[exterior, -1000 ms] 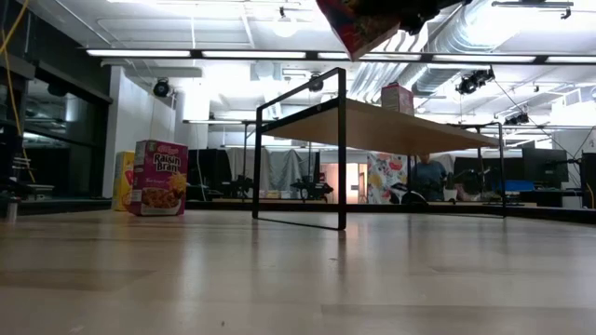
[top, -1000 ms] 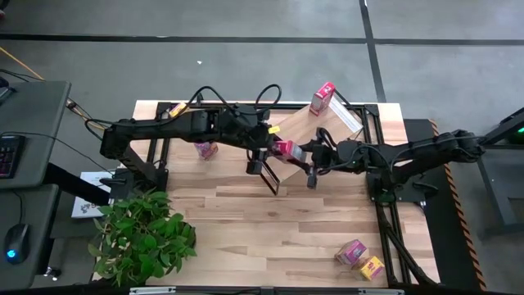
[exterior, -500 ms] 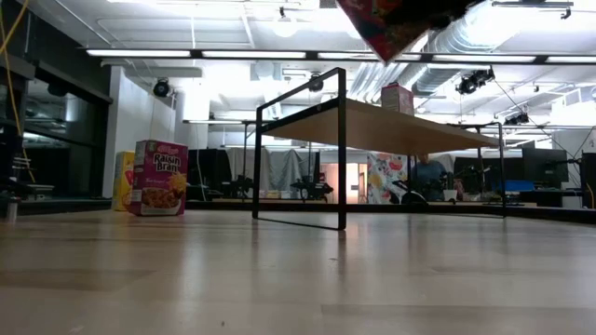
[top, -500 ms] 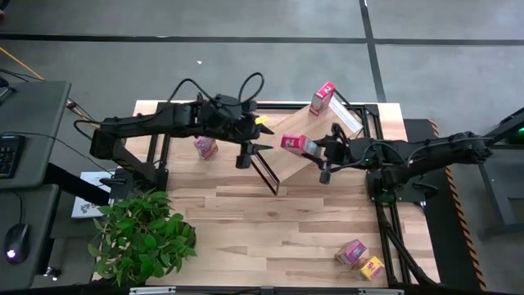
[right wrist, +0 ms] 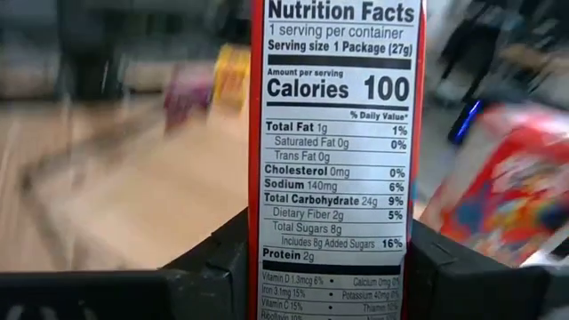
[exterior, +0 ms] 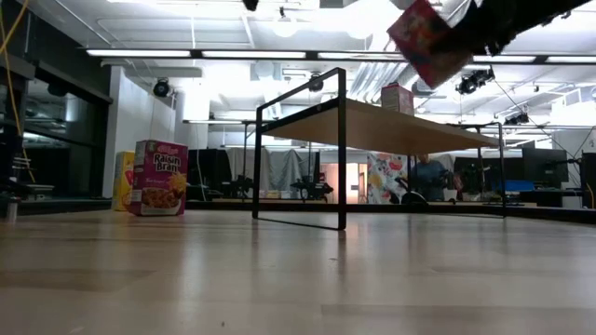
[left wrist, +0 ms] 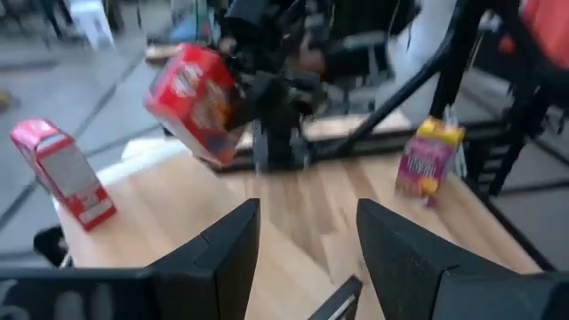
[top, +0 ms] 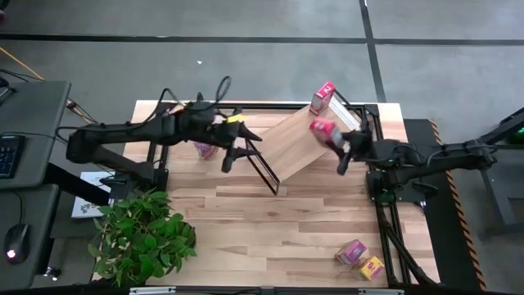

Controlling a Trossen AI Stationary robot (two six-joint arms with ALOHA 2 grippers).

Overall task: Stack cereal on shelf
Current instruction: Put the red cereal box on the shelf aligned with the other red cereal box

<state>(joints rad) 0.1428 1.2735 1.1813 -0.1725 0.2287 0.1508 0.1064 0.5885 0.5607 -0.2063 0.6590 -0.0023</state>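
My right gripper (top: 337,143) is shut on a red cereal box (top: 322,129) above the far right part of the light-wood shelf (top: 296,149). In the low view the box (exterior: 430,42) hangs tilted above the shelf board (exterior: 391,128). Another red box (top: 322,98) stands upright on the shelf's far end. My left gripper (top: 237,147) is open and holds nothing, left of the shelf, above a pink box (top: 205,149) that stands on the table. A pink box (top: 350,251) and a yellow box (top: 372,266) lie near the table's near right corner. My right gripper pinches the red box between its two fingers (right wrist: 213,258), one on each broad face, beside the narrow nutrition panel (right wrist: 333,178) that faces the wrist camera. The fingers come from the table's right. The box is lifted clear of the shelf and tilted.
A potted plant (top: 141,233) sits at the near left corner. A yellow box (exterior: 124,180) stands behind the pink Raisin Bran box (exterior: 160,177). The shelf's black wire end (exterior: 340,149) stands over the table's middle. The near half of the tabletop (top: 270,229) is mostly bare wood.
My right gripper has carried the red box from above the shelf's near left end toward the far right, closer to the box standing there, and the box has turned. My left gripper, open, has drawn back toward the table's left edge, away from the box.
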